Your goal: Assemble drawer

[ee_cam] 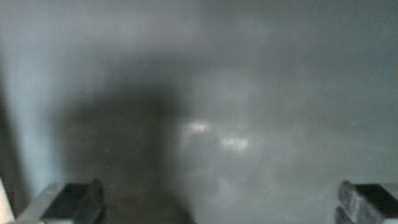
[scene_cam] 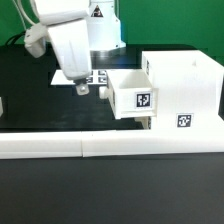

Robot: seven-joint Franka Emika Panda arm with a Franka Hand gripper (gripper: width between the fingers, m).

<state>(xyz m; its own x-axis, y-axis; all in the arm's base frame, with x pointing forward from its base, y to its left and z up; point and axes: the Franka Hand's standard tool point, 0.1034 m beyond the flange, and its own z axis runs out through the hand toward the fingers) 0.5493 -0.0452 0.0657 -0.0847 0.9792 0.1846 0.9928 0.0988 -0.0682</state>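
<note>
While end effector [scene_cam: 82, 87] hangs spread & empty over counter [scene_cam: 40, 105], it should push tray [scene_cam: 133, 93] squarely rightward into case [scene_cam: 185, 90], w/o skewing.

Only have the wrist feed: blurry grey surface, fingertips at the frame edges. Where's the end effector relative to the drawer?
Observer: The end effector hangs low beside the tray, on the exterior view's left of it. I can't tell if they touch.
Operator: Tray seated?
Observer: Only partly. It sticks out of the case, tagged face toward the camera.
Operator: What's around me down there?
Observer: The marker board shows just behind the fingertips, flat on the black table.
</note>
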